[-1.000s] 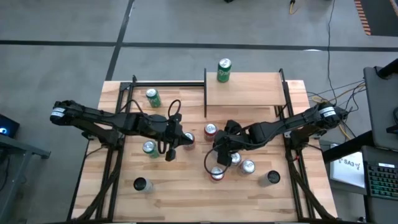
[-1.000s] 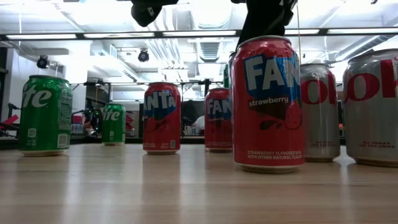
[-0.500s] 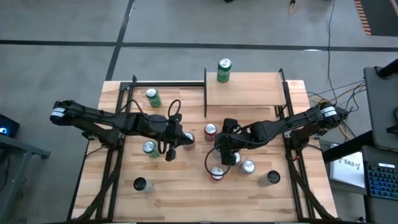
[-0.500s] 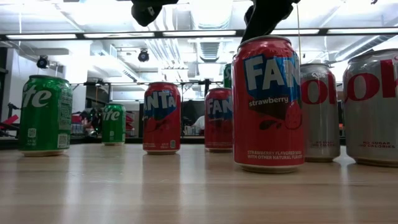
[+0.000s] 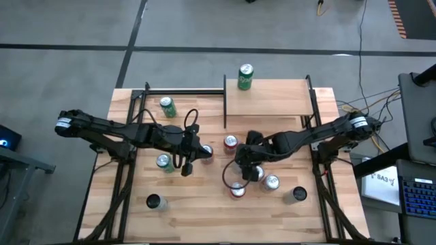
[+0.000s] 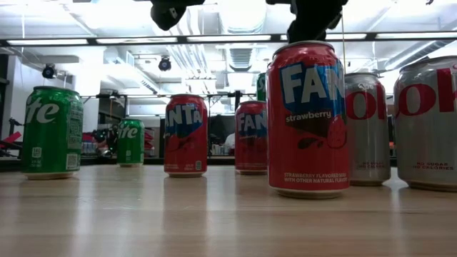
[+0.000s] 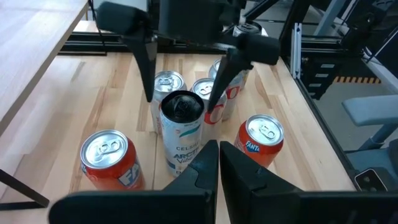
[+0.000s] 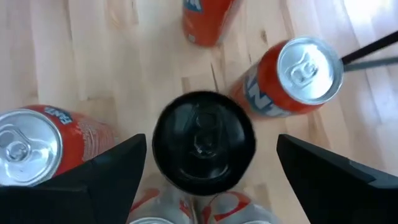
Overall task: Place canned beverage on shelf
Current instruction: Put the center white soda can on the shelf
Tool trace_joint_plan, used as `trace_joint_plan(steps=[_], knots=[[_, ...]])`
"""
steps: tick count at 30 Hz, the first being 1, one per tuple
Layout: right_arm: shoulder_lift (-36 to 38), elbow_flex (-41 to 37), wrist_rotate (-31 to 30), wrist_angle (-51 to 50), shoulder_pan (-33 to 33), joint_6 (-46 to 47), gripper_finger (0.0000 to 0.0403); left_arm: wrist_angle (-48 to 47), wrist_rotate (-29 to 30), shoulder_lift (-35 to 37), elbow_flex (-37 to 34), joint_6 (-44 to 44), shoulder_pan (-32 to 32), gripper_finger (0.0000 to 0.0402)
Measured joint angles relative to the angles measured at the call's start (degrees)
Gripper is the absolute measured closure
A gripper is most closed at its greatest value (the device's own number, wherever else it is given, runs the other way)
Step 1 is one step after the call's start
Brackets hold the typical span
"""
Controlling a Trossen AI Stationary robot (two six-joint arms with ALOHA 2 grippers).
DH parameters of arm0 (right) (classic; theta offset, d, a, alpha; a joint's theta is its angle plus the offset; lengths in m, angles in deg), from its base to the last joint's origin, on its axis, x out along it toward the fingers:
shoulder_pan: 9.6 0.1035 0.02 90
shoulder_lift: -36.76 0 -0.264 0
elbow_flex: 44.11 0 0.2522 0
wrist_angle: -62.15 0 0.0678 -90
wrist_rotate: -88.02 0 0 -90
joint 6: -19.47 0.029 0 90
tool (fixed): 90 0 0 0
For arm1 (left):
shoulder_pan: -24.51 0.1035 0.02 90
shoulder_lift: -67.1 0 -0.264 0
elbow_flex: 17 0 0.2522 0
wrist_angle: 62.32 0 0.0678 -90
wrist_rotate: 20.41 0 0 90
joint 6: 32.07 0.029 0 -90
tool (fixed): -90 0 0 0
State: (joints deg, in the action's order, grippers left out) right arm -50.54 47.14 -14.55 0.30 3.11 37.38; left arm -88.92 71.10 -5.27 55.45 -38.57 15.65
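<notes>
Right wrist view: right gripper point(image 8: 202, 177) spread wide above a black-topped can point(image 8: 204, 142); left gripper point(image 7: 219, 155) clenched empty.

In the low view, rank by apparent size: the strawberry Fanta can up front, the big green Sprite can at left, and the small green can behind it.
1. Red strawberry Fanta can: looks largest.
2. Big green Sprite can.
3. Small green can: looks smallest.

Nearness to the camera drives this ranking; they may well be alike in true size.

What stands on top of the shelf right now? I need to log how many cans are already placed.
One green can stands upright at the far edge of the shelf. The rest of the board shows bare; nothing covers it from above.
</notes>
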Motion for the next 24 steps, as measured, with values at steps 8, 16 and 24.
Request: trace_joint_plan(steps=[8,16,24], knots=[[-4.3,-0.8,0.3,3.3,0.0,0.6,0.0051,0.0,0.0,0.0,0.0,0.0,0.0,0.0402],[-9.1,-0.9,-1.9,3.6,-0.9,-2.3,0.0103,0.6,0.0,0.0,-0.4,1.5,0.0,0.0402],[-6.1,-0.5,-2.2,3.0,-1.1,-5.7,0.0166,4.5,-0.6,0.0,-2.3,3.4,0.0,0.0381]])
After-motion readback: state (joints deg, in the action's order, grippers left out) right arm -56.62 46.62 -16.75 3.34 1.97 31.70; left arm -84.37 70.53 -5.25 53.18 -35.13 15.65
